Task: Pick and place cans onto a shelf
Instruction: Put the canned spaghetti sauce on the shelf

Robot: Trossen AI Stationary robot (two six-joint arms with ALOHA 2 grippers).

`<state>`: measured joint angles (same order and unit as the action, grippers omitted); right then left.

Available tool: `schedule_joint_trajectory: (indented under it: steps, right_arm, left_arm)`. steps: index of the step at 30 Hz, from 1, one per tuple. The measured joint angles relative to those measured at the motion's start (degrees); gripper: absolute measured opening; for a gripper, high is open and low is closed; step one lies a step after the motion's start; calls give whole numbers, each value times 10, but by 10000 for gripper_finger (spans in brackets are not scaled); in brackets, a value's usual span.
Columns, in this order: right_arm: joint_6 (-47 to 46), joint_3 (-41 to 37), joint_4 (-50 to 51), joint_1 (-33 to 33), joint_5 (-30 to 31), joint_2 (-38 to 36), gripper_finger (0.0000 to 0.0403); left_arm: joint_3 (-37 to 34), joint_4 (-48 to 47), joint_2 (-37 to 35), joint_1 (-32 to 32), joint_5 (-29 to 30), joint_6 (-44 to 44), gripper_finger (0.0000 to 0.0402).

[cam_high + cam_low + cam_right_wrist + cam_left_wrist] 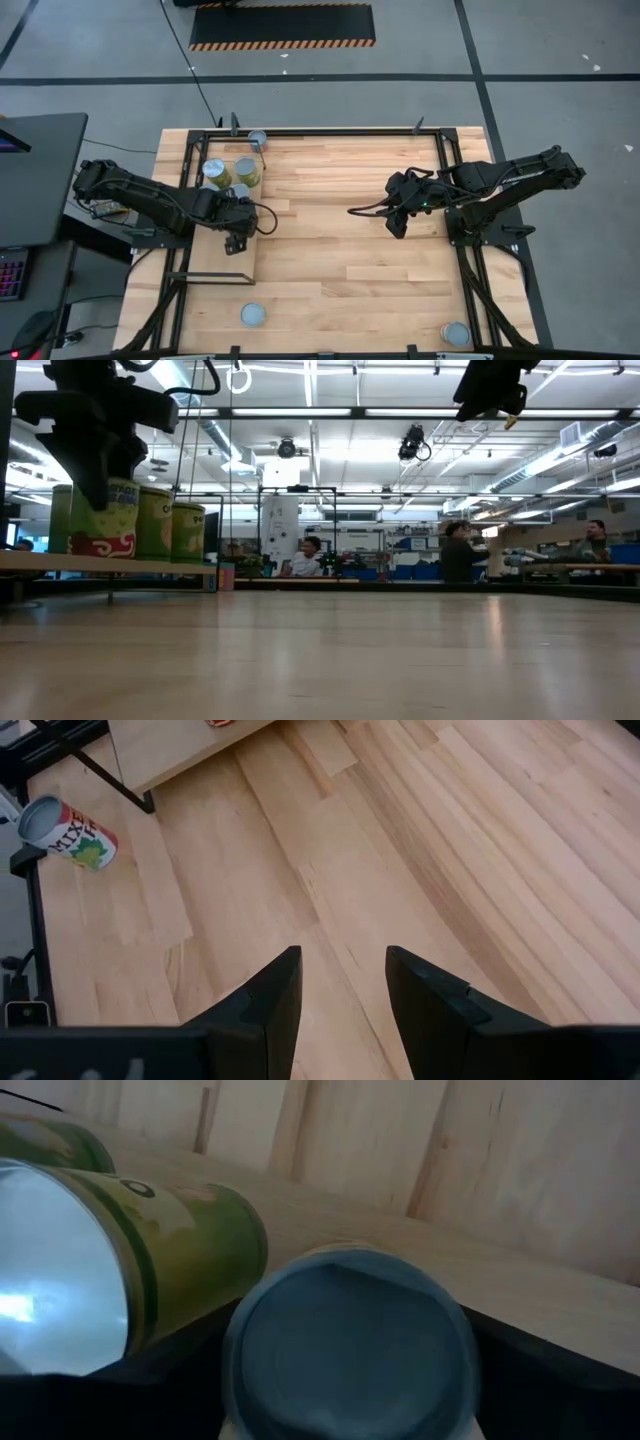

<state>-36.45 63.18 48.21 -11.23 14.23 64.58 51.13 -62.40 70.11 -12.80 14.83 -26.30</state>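
Observation:
The shelf (222, 262) is a pale board in a black frame at the table's left. Three green-labelled cans (213, 172) (245, 170) stand on its far end. My left gripper (240, 200) is over the shelf just near of them, shut on a fourth can (350, 1345) with a blue-grey top; in the low view this can (105, 525) stands on the shelf (150, 567) beside the other three. My right gripper (397, 220) is open and empty above the bare table right of centre; it also shows in its wrist view (343, 990). My left gripper comes at the can from above, slanting down, with one dark finger (170, 1375) on each side of the can's upper wall (232, 1355) just under the rim. The can stands upright with its bottom on the shelf (100, 553). The pads themselves are hidden by the can.
Loose cans stand on the table: one at the far edge (258, 137), one near the front edge (253, 315), also in the right wrist view (68, 830), and one at the front right corner (455, 333). The shelf's near half is bare. People show in the room beyond the table.

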Motion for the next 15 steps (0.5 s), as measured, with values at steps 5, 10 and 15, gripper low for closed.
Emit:
schedule_joint_trajectory:
  steps: [5,10,15]
  right_arm:
    - [0,0,0,0,-5,0,154]
    - [0,0,0,0,-5,0,154]
    - [1,0,0,0,-5,0,154]
  left_arm:
    - [0,-1,0,0,0,0,350]
    - [0,-2,0,0,0,0,351]
    - [4,-22,0,0,0,0,352]
